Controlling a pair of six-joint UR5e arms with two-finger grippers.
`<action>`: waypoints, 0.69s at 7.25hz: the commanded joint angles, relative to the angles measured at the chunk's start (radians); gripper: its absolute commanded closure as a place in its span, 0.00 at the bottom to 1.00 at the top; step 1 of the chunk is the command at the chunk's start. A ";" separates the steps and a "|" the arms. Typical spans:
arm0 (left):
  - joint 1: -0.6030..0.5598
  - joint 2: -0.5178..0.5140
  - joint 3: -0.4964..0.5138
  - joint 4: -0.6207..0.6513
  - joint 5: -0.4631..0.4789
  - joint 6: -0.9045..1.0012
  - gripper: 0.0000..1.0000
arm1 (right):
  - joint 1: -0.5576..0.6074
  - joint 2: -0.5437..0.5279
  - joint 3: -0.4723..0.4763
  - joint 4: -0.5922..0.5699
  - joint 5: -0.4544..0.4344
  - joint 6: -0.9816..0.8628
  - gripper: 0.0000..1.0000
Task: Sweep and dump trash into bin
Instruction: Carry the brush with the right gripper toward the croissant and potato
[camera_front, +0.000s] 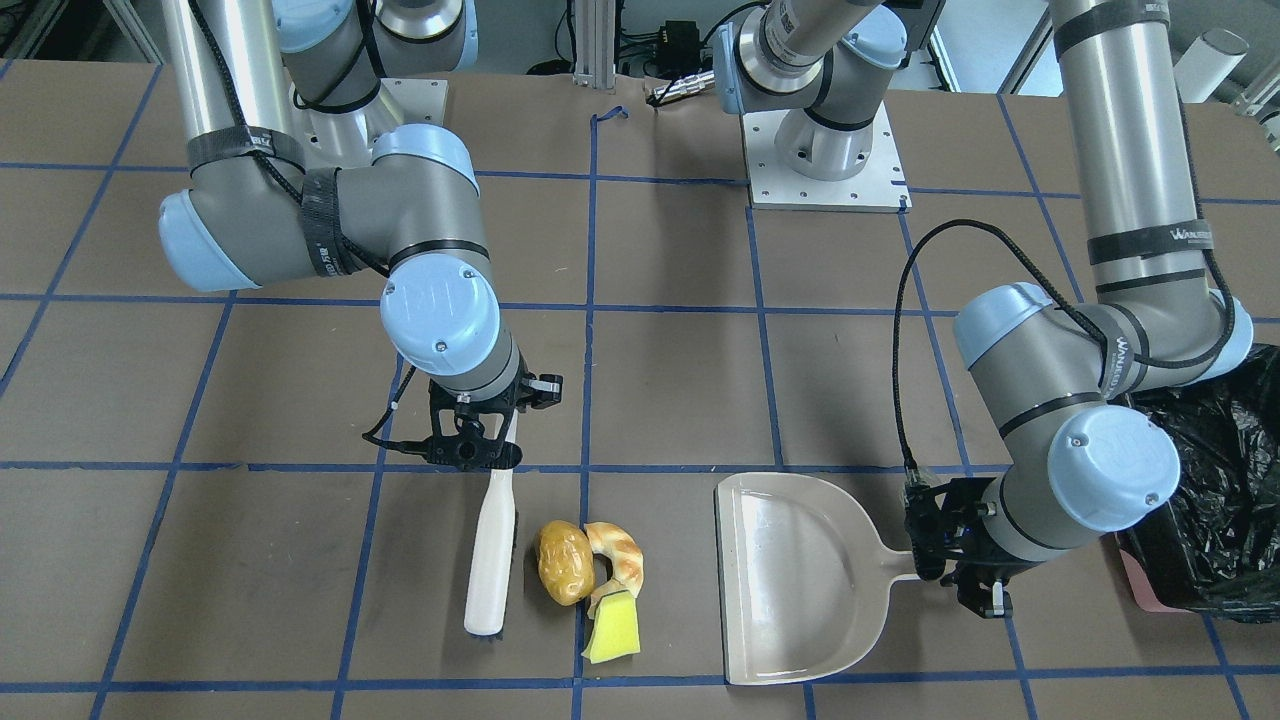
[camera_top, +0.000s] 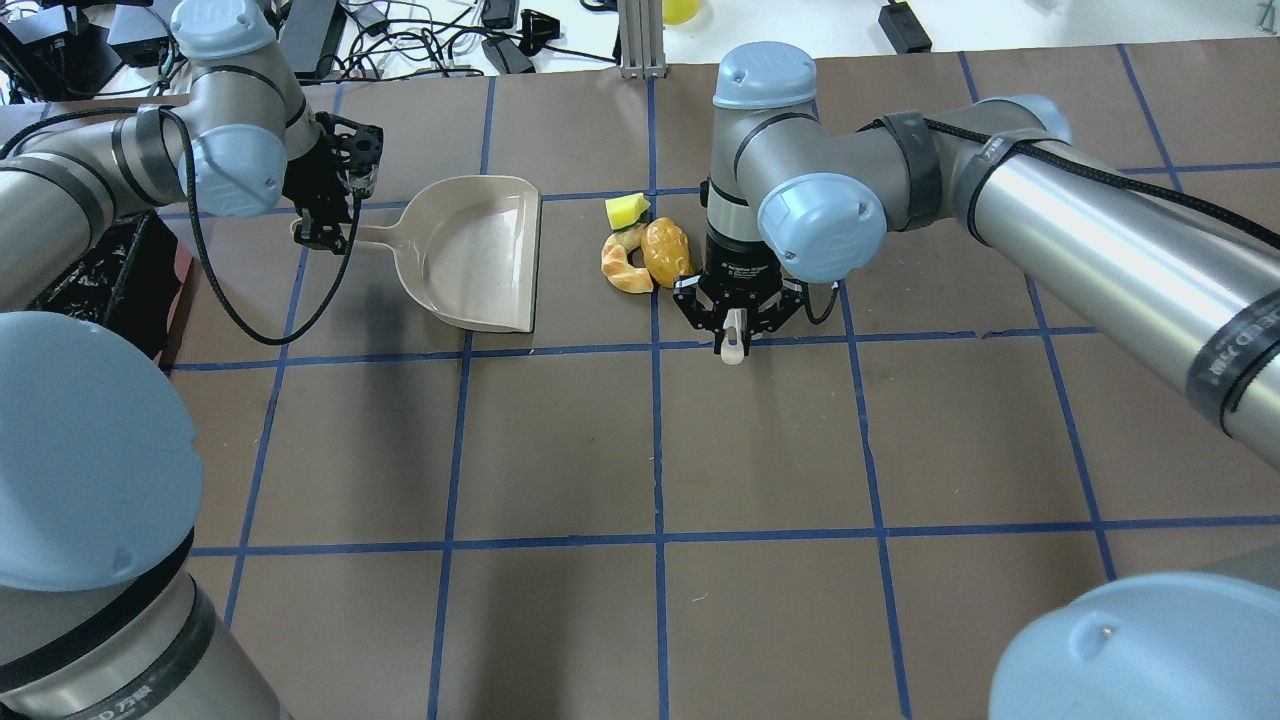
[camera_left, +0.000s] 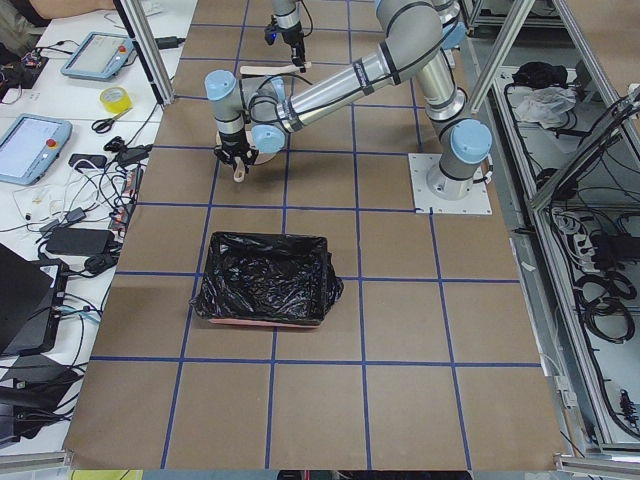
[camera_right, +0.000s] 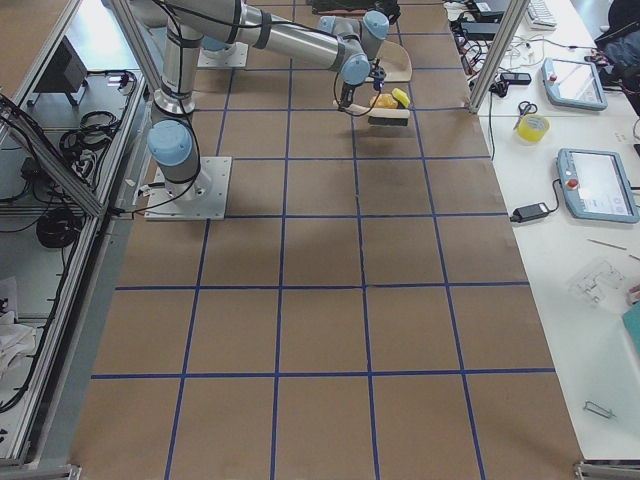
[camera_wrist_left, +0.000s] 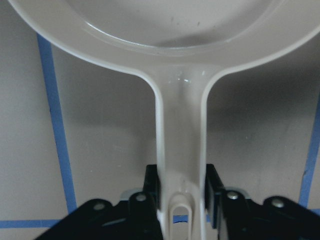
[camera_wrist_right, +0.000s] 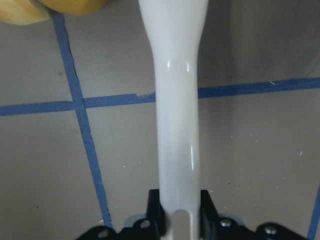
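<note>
The trash lies together on the table: a golden-brown potato lump (camera_front: 565, 562), a tan striped bread piece (camera_front: 622, 555) and a yellow sponge wedge (camera_front: 612, 630). In the overhead view they are the potato (camera_top: 667, 252), the bread (camera_top: 623, 268) and the sponge (camera_top: 627, 210). My right gripper (camera_front: 490, 455) is shut on the handle of a white brush (camera_front: 492, 545), which lies just beside the potato. My left gripper (camera_front: 935, 570) is shut on the handle of the beige dustpan (camera_front: 800, 580), whose open mouth faces the trash. The bin (camera_front: 1215, 480), lined with black plastic, stands behind my left arm.
The dustpan is empty and sits flat on the brown table with blue tape lines (camera_top: 660, 450). A gap of bare table separates the sponge and the dustpan's mouth. The bin also shows in the exterior left view (camera_left: 265, 280). Cables and devices lie beyond the table's far edge (camera_top: 430, 40).
</note>
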 joint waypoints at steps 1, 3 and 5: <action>-0.011 0.001 0.000 0.001 0.003 0.001 0.81 | 0.004 0.047 -0.041 -0.021 -0.001 0.003 1.00; -0.015 0.013 0.002 -0.005 0.032 0.001 0.82 | 0.028 0.058 -0.047 -0.032 0.019 0.039 1.00; -0.047 0.007 0.011 -0.013 0.099 0.001 0.82 | 0.068 0.102 -0.087 -0.085 0.045 0.085 1.00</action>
